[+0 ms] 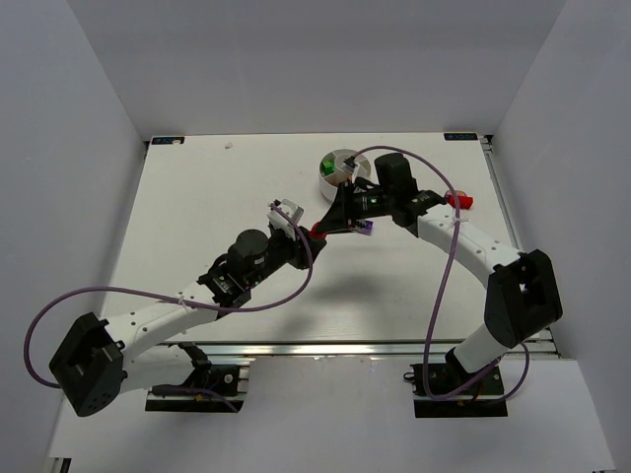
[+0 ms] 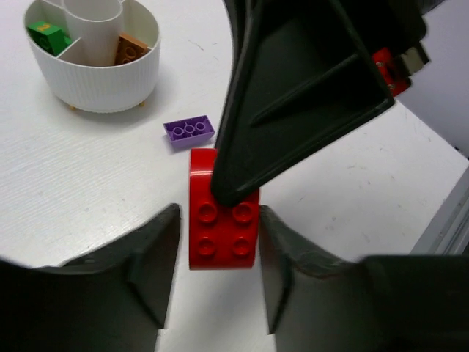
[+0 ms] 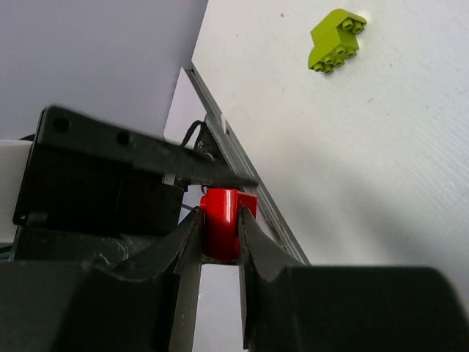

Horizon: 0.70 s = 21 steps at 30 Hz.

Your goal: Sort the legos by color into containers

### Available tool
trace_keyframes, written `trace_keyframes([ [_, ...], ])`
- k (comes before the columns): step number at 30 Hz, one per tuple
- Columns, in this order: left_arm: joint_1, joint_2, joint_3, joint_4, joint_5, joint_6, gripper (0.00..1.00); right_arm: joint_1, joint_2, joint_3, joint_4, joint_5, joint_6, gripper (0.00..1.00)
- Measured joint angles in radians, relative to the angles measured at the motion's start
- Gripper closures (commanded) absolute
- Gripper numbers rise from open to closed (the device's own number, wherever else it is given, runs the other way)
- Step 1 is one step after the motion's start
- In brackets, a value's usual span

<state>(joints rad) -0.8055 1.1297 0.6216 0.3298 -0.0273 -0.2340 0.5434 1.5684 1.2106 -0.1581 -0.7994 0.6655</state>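
The left gripper (image 2: 220, 216) is nearest in its own wrist view, its fingers spread and flanking a red brick (image 2: 223, 242) without clamping it, one just clear of a side, the other about at it; the right gripper (image 3: 218, 220) has its fingers drawn close on the same brick and appears to pinch it; the brick is held up clear of the table (image 2: 73, 191).

Two pincers at one small brick is the risk; if the left closes while the right grips, the fingers may clash or twist the brick out; if the right lets go first, the brick may fall to the table.

A purple brick (image 2: 189, 132) lies just beyond, toward the white dish (image 2: 102, 92), too far below the grippers to be knocked; the dish stands farther off with a green brick (image 2: 47, 35) and an orange brick (image 2: 132, 50) in separate wedges; the right gripper's bulk blocks the left's path there; a yellow-green brick (image 3: 337, 40) lies apart; another red piece (image 1: 459, 202) sits right of the right arm.
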Motion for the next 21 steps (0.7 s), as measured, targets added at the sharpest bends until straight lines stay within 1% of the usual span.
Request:
trace_keyframes([
  [1, 0.0, -0.001, 0.0, 0.001, -0.011, -0.007, 0.38, 0.0, 0.0, 0.0, 0.004, -0.007, -0.005, 1.0],
  [2, -0.001, -0.002, 0.0, 0.0, -0.024, -0.017, 0.32, 0.0, 0.0, 0.002, 0.005, -0.012, -0.013, 1.0],
  [4, -0.001, -0.009, -0.002, 0.0, -0.05, -0.034, 0.28, -0.006, 0.002, 0.011, 0.001, -0.016, -0.038, 1.0],
  [6, -0.001, -0.025, -0.007, 0.0, -0.077, -0.05, 0.22, -0.014, 0.017, 0.048, -0.013, -0.019, -0.076, 1.0],
  [12, -0.001, -0.09, -0.01, -0.016, -0.135, -0.111, 0.17, -0.096, 0.105, 0.226, -0.025, -0.008, -0.197, 1.0],
  [17, -0.001, -0.15, -0.029, -0.055, -0.186, -0.177, 0.16, -0.193, 0.192, 0.351, -0.031, 0.028, -0.27, 1.0],
  [21, -0.001, -0.215, -0.049, -0.131, -0.234, -0.243, 0.17, -0.269, 0.291, 0.476, -0.058, 0.078, -0.334, 1.0],
])
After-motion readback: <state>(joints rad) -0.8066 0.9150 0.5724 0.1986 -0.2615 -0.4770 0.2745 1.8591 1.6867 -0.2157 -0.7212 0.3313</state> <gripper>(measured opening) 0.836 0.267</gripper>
